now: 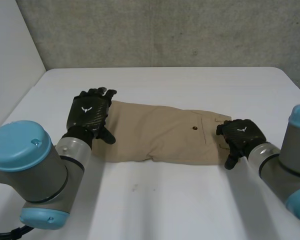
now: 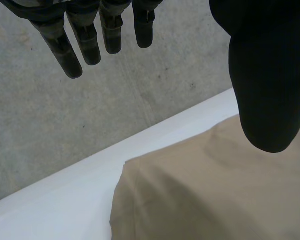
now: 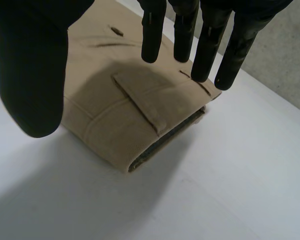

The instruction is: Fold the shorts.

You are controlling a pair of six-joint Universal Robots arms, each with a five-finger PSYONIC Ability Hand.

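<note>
Tan shorts (image 1: 160, 134) lie folded lengthwise across the white table (image 1: 190, 200), waistband end to the right, a dark button on the back pocket. My left hand (image 1: 89, 112) hovers over the shorts' left end, fingers (image 2: 90, 42) straight and apart from the thumb, holding nothing; the cloth's far corner (image 2: 127, 167) lies under them. My right hand (image 1: 240, 136) is above the waistband end, open, fingers (image 3: 207, 42) spread over the belt loop and waistband corner (image 3: 155, 125), nothing between them and the thumb.
A grey concrete wall (image 1: 165, 30) stands behind the table's far edge. Bare table surface lies in front of the shorts and to the right of the waistband (image 3: 240, 175).
</note>
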